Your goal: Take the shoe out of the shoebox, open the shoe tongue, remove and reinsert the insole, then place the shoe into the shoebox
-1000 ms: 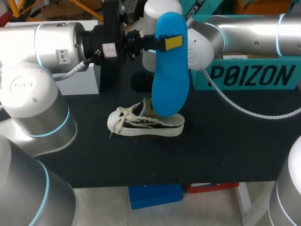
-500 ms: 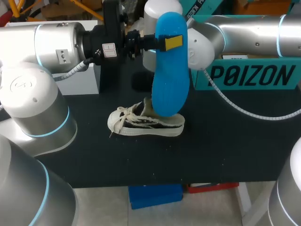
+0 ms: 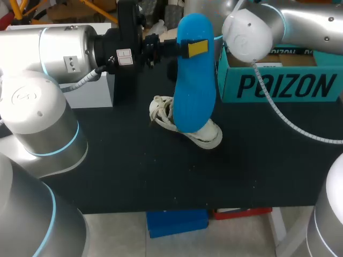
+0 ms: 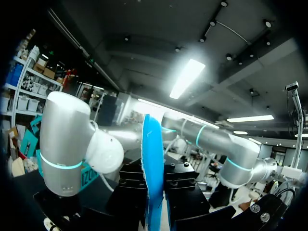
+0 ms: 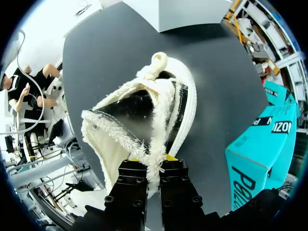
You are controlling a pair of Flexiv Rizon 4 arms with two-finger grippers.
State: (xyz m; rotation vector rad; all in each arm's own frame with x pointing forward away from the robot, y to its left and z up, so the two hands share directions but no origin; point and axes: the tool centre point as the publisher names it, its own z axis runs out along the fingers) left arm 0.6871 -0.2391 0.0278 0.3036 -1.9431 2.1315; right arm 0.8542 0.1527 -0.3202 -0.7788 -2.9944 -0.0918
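Clamping the blue insole (image 4: 153, 159) in the left gripper (image 4: 155, 192), fingers pressed on both faces, seen edge-on from the left wrist. Holding it upright above the middle of the table (image 3: 134, 171), long axis vertical, one yellow fingertip (image 3: 197, 48) showing on its near face in the head view, lower end in front of the shoe (image 3: 209, 136). Reaching in from the left with the left arm (image 3: 64, 51), roughly level above the table. Pinching the shoe's frayed opening edge in the right gripper (image 5: 153, 163), clenched on the fabric from both sides. From the right wrist: opening facing the camera, laces bunched at the end away from the fingers, white rubber rim along one side, dark table beyond. From the head view: laces poking out left of the insole, white sole end out at its lower right, middle hidden behind the insole; can't tell whether touching the table. Right gripper hidden there; only the right arm (image 3: 252, 29) showing, far right, above the teal shoebox (image 3: 278, 80). Shoebox at far right of the table, top open, near the shoe but not touching.
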